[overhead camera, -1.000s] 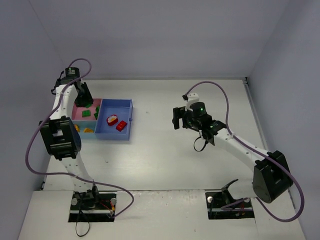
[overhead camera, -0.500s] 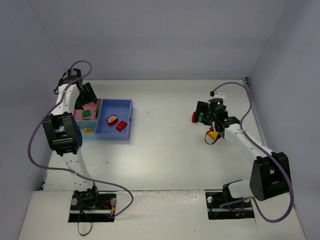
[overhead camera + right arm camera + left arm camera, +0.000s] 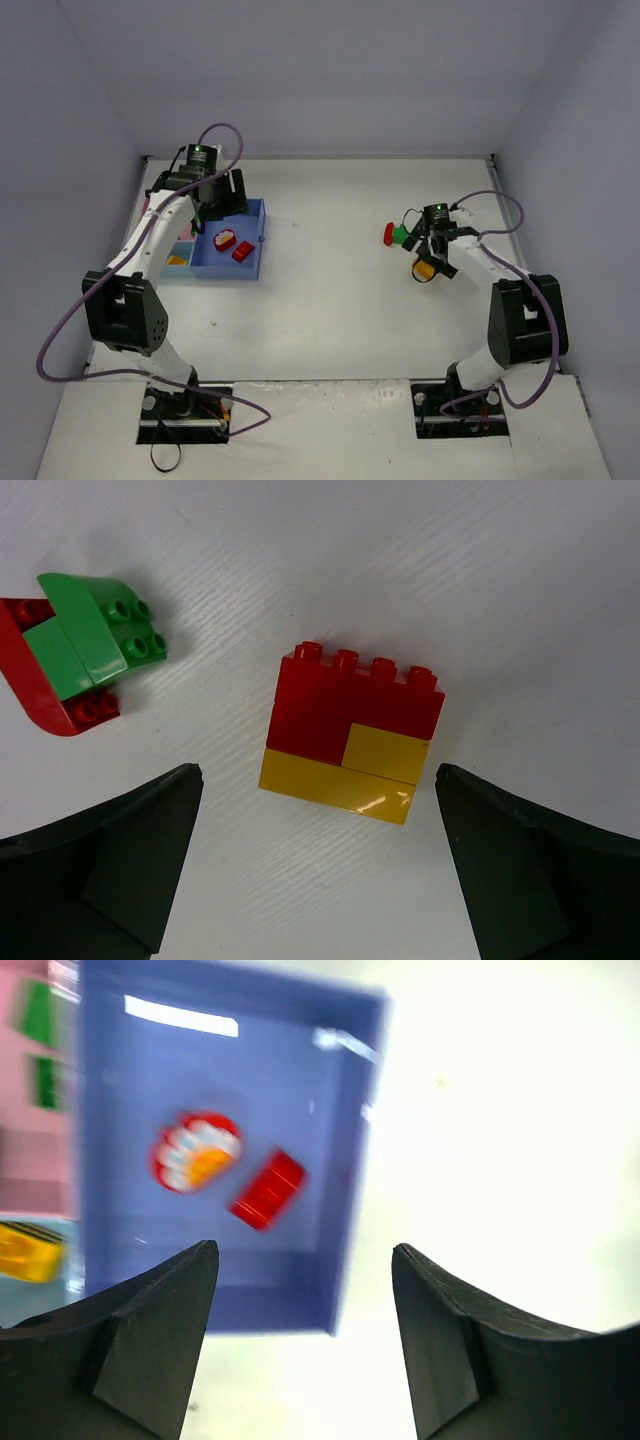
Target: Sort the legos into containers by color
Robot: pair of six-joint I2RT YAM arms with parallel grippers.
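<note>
White tabletop (image 3: 330,310) fills the scene. At 9 o'clock on it, the left gripper (image 3: 300,1340) is held over the blue tray (image 3: 350,1160). A red brick (image 3: 267,1189) and a round red piece (image 3: 196,1150) lie inside the tray. The jaws are spread wide and nothing is gripped. At 3 o'clock, the right gripper (image 3: 315,810) is pointed down over a red-and-yellow stack (image 3: 350,730), jaws wide and empty. A green-and-red cluster (image 3: 80,650) is seen at 10 o'clock of the stack.

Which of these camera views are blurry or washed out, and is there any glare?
Left wrist view: motion-blurred, the blue tray smeared and the table beside it blown out white. Right wrist view: sharp, with a small glare spot on the yellow brick. Top external view: evenly lit, in focus.
</note>
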